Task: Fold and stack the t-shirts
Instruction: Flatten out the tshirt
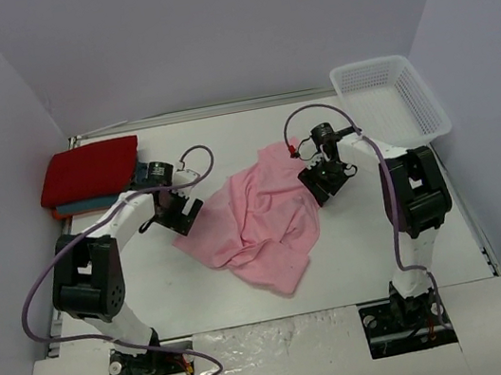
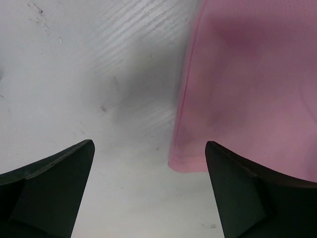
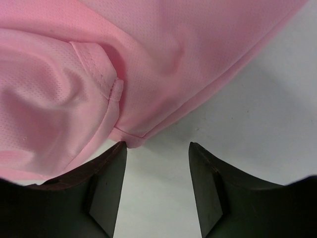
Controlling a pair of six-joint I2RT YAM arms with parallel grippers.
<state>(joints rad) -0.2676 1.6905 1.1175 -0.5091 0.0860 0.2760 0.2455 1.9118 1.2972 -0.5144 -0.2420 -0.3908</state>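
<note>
Inspecting the pink t-shirt (image 1: 259,226): it lies crumpled and unfolded, well left of the white mesh basket (image 1: 434,114) and nearer to me. The red t-shirt (image 1: 89,170) sits folded far left of the basket, on a teal t-shirt (image 1: 90,206) (only its edge shows). The left gripper (image 2: 148,148) is spread wide over bare table (image 2: 74,74), the pink corner just beside one finger, nothing held. The right gripper (image 3: 157,146) has its jaws partly apart at the basket-side hem, pinching nothing I can see. Judgement: the cloth is light, limp and thin, so it will drape and bunch. I would grip stitched hems or corners.
</note>
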